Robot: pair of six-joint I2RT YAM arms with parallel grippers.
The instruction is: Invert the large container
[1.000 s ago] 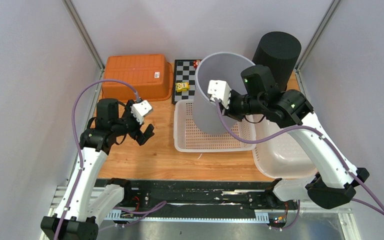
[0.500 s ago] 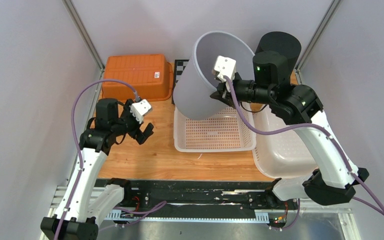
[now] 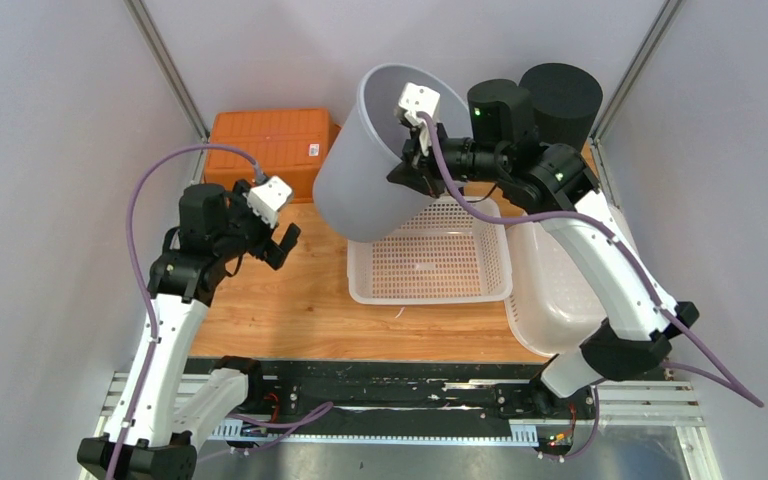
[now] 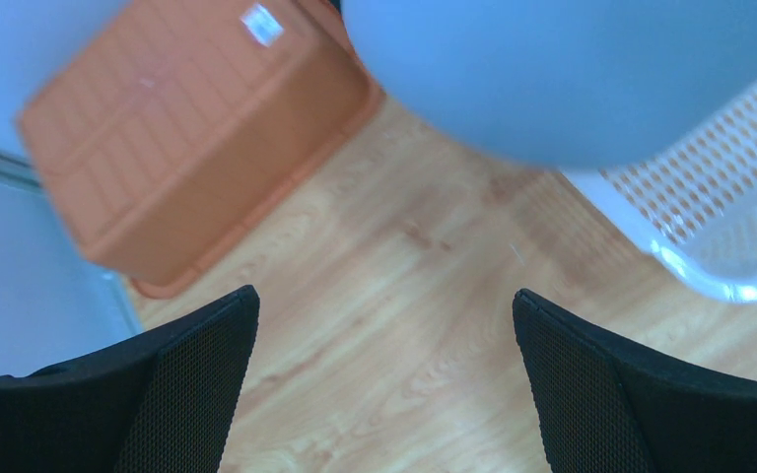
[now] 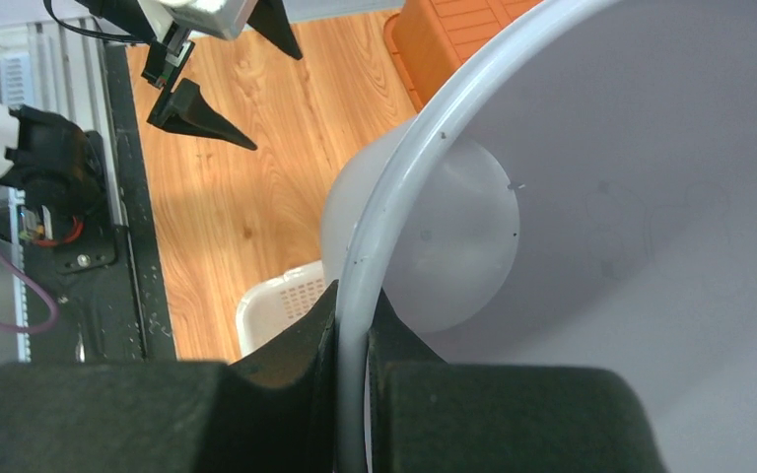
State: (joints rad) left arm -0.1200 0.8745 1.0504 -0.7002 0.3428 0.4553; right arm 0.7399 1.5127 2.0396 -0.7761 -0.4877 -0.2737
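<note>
The large grey container (image 3: 365,165) hangs in the air above the table's back middle, tilted with its mouth up and to the right. My right gripper (image 3: 407,165) is shut on its rim; in the right wrist view the rim (image 5: 394,187) runs between the two fingers of the gripper (image 5: 353,325). The container's grey wall also fills the top of the left wrist view (image 4: 572,69). My left gripper (image 3: 278,240) is open and empty, left of the container above bare wood, its fingertips (image 4: 207,345) wide apart.
An upturned orange bin (image 3: 275,145) lies at the back left. A white mesh basket (image 3: 430,262) sits below the container. A white tub (image 3: 560,290) is at the right. A black cylinder (image 3: 563,100) stands at the back right.
My right gripper has lifted the grey container out of the mesh basket and swung it up and left, tilting it. My left gripper has risen slightly toward it.
</note>
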